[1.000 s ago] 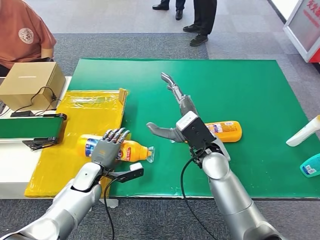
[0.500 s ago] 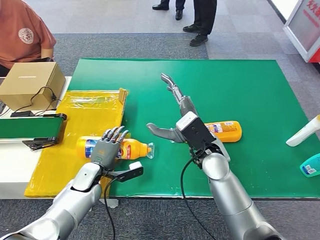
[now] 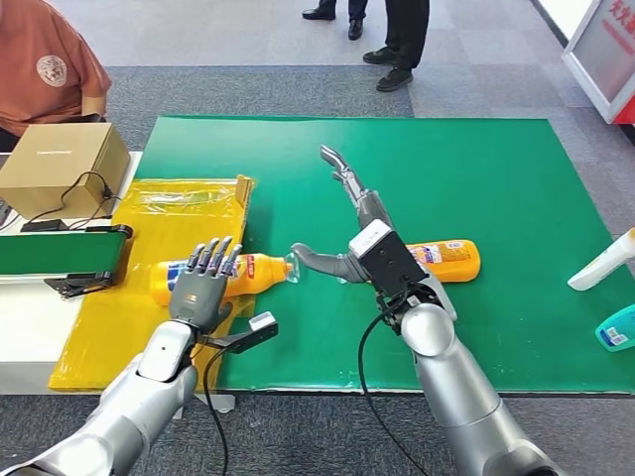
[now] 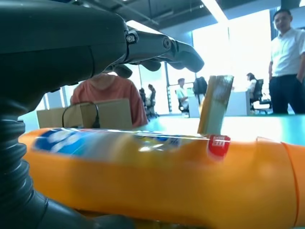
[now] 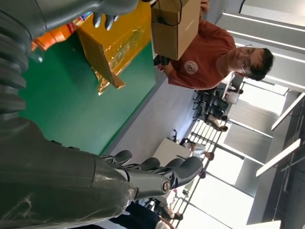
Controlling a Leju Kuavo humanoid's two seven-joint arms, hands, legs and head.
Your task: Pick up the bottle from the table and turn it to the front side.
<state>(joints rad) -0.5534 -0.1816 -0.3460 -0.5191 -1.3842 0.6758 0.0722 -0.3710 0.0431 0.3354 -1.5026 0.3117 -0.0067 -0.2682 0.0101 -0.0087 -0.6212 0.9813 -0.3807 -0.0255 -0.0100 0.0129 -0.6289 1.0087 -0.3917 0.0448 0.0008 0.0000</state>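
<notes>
An orange bottle [image 3: 258,269] with a blue and red label lies on its side, half on the yellow tray [image 3: 165,233] and half on the green mat [image 3: 464,178], its clear cap pointing right. My left hand [image 3: 199,286] reaches over its label end with fingers spread. In the left wrist view the bottle [image 4: 172,181] lies across the palm, and the fingers [image 4: 162,47] hover above it with a gap. My right hand [image 3: 350,226] stands open above the mat, its thumb close to the cap. A second orange bottle [image 3: 449,260] lies behind that hand.
A cardboard box [image 3: 63,164] and a small green conveyor [image 3: 56,254] stand at the left, with a person in an orange shirt [image 3: 45,59] behind them. A white bottle [image 3: 602,260] and a teal item [image 3: 618,328] lie at the mat's right edge. People stand beyond the table.
The bottle has shifted away from me and swung its cap toward the right hand's thumb. My left hand's fingers have straightened and moved a little left and away from me. The right hand has stayed put.
</notes>
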